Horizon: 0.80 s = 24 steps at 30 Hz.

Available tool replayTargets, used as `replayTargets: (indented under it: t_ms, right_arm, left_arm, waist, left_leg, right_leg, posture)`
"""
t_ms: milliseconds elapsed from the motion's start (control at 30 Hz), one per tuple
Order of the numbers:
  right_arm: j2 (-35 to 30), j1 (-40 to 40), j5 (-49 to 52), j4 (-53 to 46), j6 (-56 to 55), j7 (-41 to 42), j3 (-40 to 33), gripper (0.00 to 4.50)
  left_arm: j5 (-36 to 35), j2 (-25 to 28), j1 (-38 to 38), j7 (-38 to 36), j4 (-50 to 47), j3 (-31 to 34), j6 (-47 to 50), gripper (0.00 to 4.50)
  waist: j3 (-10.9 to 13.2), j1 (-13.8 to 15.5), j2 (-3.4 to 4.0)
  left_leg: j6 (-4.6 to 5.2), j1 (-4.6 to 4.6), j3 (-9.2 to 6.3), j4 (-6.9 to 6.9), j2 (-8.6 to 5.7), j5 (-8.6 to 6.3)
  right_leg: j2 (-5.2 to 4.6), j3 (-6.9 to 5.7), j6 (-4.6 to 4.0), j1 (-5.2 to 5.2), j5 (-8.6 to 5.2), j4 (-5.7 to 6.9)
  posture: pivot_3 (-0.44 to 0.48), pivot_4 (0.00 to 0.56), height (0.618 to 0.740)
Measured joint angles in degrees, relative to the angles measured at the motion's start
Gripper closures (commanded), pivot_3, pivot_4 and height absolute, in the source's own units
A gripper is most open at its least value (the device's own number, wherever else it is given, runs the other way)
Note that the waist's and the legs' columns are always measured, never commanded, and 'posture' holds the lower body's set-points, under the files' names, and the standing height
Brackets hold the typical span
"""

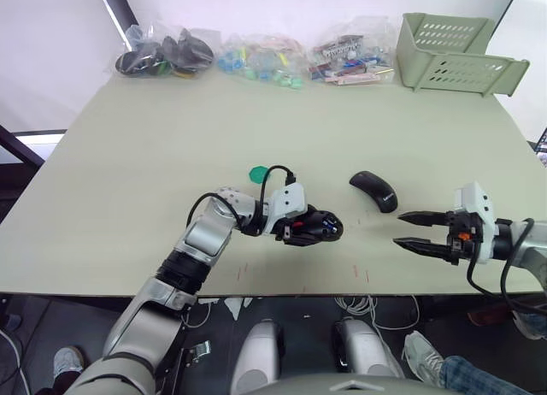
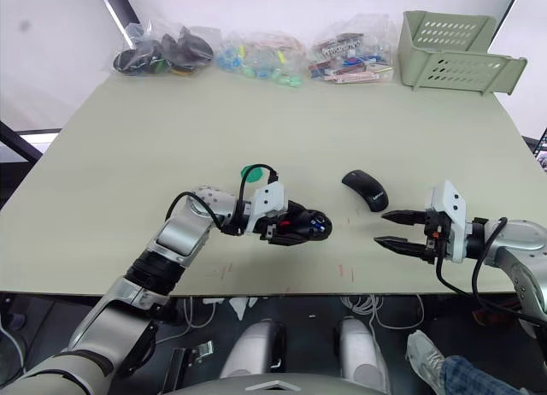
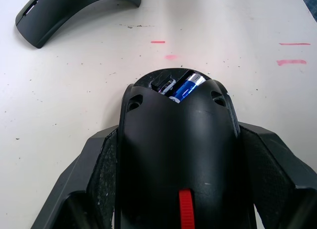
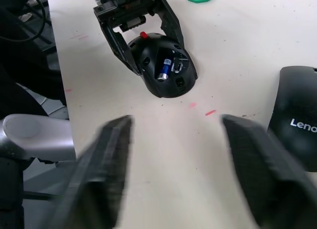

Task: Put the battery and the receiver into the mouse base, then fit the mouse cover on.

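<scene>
Two parts are already seated, I judge: the battery (image 4: 163, 70) lies in the mouse base (image 4: 166, 70), which my left gripper (image 1: 318, 228) clamps on the worktop (image 1: 256, 113). My right gripper (image 1: 416, 231) hangs open beside the mouse cover (image 1: 374, 190). I'd grasp the cover's sides and keep the base steady.

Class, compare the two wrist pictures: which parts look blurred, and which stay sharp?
Right wrist view: its own fingers are blurred, while the mouse base and battery beyond are sharp. Left wrist view: the mouse base's near end is soft; the mouse cover is fairly crisp.
</scene>
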Motion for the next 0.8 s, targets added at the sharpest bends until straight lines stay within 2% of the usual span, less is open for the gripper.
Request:
replayTargets:
  t_ms: [133,200,233,267,500,800]
  right_arm:
    - [0.01,1.01,-0.03,0.0,-0.62,-0.11,-0.01,0.03]
    - [0.03,1.15,-0.01,-0.11,-0.89,-0.14,-0.01,0.0]
    - [0.04,1.2,0.0,-0.14,-0.93,-0.15,-0.01,0.0]
    - [0.07,1.32,0.03,-0.15,-0.98,-0.2,-0.03,0.0]
    - [0.37,1.69,0.07,-0.17,-1.98,-0.85,-1.41,0.0]
    - [0.66,2.7,0.37,-0.3,-2.16,-1.83,-2.83,0.0]
  left_arm:
    - [-0.01,0.0,0.0,-0.04,0.2,0.01,-0.25,1.51]
    - [-0.17,0.0,0.0,-0.26,0.3,0.1,-0.28,0.56]
    - [-0.1,0.03,-0.01,-0.32,0.49,0.12,-0.25,0.21]
    - [-0.09,0.1,0.0,-0.27,1.16,0.23,-0.22,0.1]
    - [-2.23,0.9,1.48,-0.57,-1.03,2.12,-0.15,0.1]
    - [-11.59,10.31,10.8,-1.5,-16.45,12.69,6.18,0.1]
  waist:
    - [0.0,0.0,0.0]
    - [0.0,0.0,0.0]
    - [0.0,-0.01,0.0]
    - [0.02,0.0,0.0]
    - [0.09,0.24,-0.02]
    - [0.2,0.26,0.04]
  left_leg:
    - [0.0,0.01,0.0,0.0,0.0,0.0]
    - [0.0,0.01,0.0,0.0,0.0,0.0]
    - [0.0,0.01,0.0,0.0,0.0,0.0]
    - [0.0,0.0,0.0,0.0,0.0,0.0]
    - [-0.01,-0.02,0.01,-0.01,0.01,0.0]
    - [-0.01,0.01,0.06,-0.06,0.08,0.0]
  right_leg:
    - [0.0,0.0,0.0,0.0,0.0,0.0]
    - [0.0,0.0,0.0,0.0,0.0,0.0]
    - [0.0,0.0,0.0,0.0,0.0,0.0]
    - [0.0,0.0,0.0,-0.01,0.0,0.0]
    - [-0.03,0.0,0.0,-0.01,-0.01,-0.02]
    - [-0.13,0.0,-0.01,-0.02,-0.02,-0.04]
  posture:
    - [0.0,0.15,0.74]
    - [0.0,0.15,0.74]
    - [0.0,0.15,0.74]
    - [0.0,0.15,0.74]
    - [0.0,0.15,0.74]
    - [0.0,0.15,0.74]
